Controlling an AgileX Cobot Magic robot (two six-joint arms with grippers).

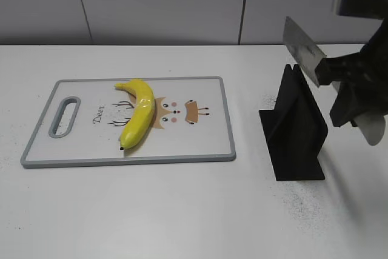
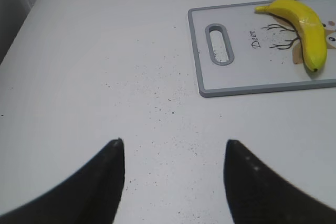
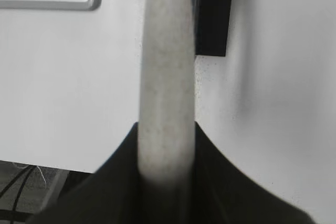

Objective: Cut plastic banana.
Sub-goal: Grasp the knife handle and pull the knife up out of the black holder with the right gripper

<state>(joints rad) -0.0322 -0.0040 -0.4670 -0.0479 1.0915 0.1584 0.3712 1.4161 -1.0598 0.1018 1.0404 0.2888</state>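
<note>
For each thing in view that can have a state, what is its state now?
banana: whole, uncut, lying on the board.
board: flat on the table, holding only the banana.
knife: held in the air above the stand, blade tilted.
stand: upright on the table, no knife in it.
right gripper: shut on the knife.
left gripper: open, holding nothing, above the table.

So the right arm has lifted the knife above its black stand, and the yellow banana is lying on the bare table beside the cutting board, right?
Not quite. The plastic banana lies on the cutting board itself, over the deer drawing, not on the bare table; the exterior view shows this. The rest holds: the right gripper holds the knife above the black stand.
</note>
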